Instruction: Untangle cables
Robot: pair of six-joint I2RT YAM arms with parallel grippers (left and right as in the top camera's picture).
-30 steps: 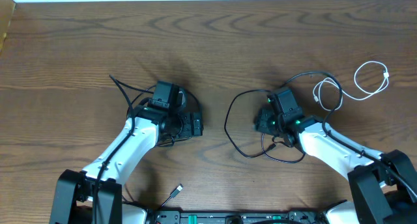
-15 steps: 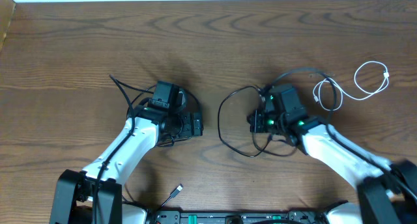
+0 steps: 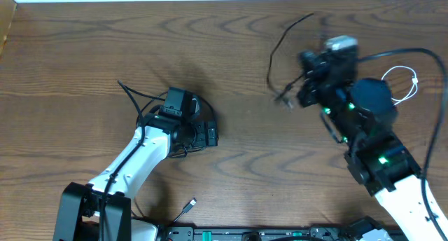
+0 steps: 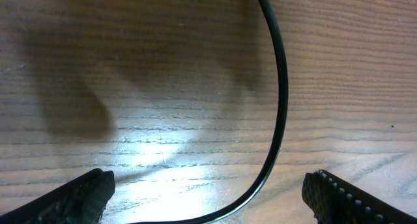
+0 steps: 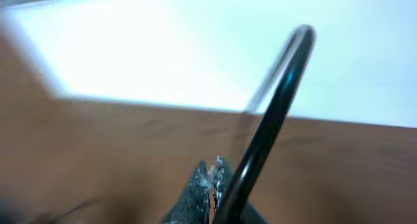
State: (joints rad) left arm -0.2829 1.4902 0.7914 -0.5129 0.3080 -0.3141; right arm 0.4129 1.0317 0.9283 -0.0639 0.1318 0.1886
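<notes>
Wood table (image 3: 70, 45) fills the overhead view. R arm (image 3: 371, 101) reaches over the far-right part, and L arm (image 3: 140, 153) sits centre-left. R claw (image 5: 208, 182) is closed on a black cable (image 3: 271, 59), which arcs out to the left of the claw w/ one end dangling near it; the wrist view is blurred. L claw (image 4: 208, 185) is wide open, gripping nothing, low over the table. A second black cable (image 4: 277, 87) lies on the wood, curving btwn its fingertips. White cable (image 3: 414, 80) lies looped near the right edge, partly hidden behind R arm.
</notes>
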